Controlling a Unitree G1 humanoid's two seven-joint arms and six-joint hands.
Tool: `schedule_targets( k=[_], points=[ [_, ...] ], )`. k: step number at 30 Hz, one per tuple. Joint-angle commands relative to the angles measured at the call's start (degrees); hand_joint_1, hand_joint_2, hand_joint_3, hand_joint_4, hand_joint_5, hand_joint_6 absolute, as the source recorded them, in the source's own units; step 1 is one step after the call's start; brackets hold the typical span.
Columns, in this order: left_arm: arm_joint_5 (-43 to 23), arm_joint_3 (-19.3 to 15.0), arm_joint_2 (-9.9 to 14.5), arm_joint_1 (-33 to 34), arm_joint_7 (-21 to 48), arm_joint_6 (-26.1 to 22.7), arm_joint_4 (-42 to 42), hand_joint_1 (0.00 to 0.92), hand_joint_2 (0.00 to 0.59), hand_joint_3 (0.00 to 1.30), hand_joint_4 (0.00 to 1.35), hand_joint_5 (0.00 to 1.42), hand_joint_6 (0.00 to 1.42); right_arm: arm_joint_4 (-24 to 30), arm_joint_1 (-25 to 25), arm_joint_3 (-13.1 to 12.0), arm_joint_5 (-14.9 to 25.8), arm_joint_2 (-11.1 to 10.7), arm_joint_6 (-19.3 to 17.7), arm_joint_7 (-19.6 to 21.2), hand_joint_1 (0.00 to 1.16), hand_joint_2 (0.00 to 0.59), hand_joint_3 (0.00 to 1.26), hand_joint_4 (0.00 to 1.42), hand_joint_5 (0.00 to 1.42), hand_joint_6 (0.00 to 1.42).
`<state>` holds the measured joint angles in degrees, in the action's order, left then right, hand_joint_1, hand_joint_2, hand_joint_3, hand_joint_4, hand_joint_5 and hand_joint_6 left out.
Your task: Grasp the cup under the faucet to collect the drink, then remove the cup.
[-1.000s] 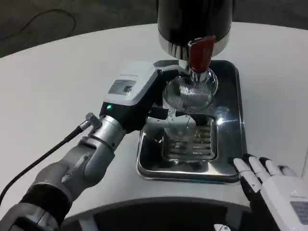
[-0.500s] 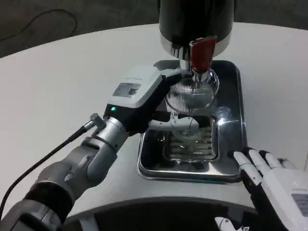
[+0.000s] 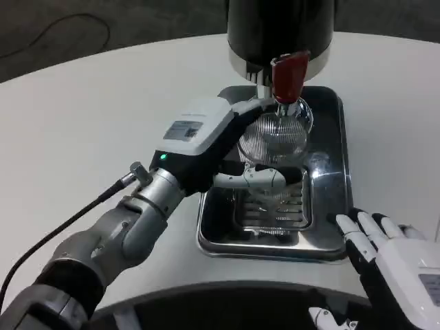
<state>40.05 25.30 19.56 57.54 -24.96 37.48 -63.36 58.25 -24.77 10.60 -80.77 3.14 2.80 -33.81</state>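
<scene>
A clear ribbed cup [image 3: 273, 137] sits directly under the faucet with its red handle [image 3: 287, 77], at the front of the black drink dispenser [image 3: 280, 31]. My left hand [image 3: 206, 141] is at the cup's near left side, its fingers opening. Whether any drink is in the cup I cannot tell. My right hand [image 3: 395, 265] rests at the bottom right with fingers spread and nothing in it, near the front right corner of the steel drip tray [image 3: 326, 227].
The steel drip tray has a slotted grate [image 3: 275, 206] in its middle, under the cup. A black cable [image 3: 62, 227] runs from my left wrist down to the lower left. Bare white table lies to the left and right of the tray.
My left hand has moved slightly up and to the right, its fingers opening, while the cup has stayed in about the same spot under the faucet. The right hand has shifted only a little.
</scene>
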Motion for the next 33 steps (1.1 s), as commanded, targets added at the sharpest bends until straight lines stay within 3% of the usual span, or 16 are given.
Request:
schedule_targets(
  k=[1,7,13,20,26,33],
  points=[
    [-1.73,-0.91,0.85,0.44,2.11,0.84,-0.58,0.087,0.052,0.00,0.00,0.29,0.51,-0.76,0.23,0.74,0.44,1.59,0.35,-0.45,0.33,0.407,0.07,0.00,0.00,0.00],
    [-4.71,-2.25,0.87,0.38,6.64,2.10,-0.78,0.014,0.024,0.00,0.00,0.15,0.36,-0.90,0.24,1.34,0.27,1.64,0.36,-0.36,0.33,0.407,0.07,0.00,0.00,0.00],
    [-6.17,-3.71,0.97,-0.40,6.50,4.75,1.29,0.000,0.009,0.00,0.00,0.14,0.36,-1.09,0.31,1.90,0.03,1.65,0.46,-0.24,0.33,0.407,0.07,0.00,0.00,0.00],
    [-7.44,-6.67,1.88,-3.20,3.74,9.13,5.36,0.000,0.002,0.00,0.00,0.24,0.43,-0.97,0.11,1.94,0.11,1.58,0.62,-0.28,0.33,0.407,0.07,0.00,0.00,0.00],
    [-7.71,-10.10,3.63,-7.95,2.16,11.29,12.53,0.011,0.042,0.11,0.17,0.43,0.62,-0.98,-0.06,2.12,0.28,1.59,0.69,-0.12,0.33,0.407,0.08,0.00,0.00,0.00],
    [-11.01,-14.47,5.64,-14.26,4.64,12.17,22.76,0.011,0.047,0.14,0.21,0.46,0.64,-0.99,-0.07,2.20,0.64,1.63,0.92,0.02,0.33,0.407,0.08,0.00,0.00,0.00]
  ],
)
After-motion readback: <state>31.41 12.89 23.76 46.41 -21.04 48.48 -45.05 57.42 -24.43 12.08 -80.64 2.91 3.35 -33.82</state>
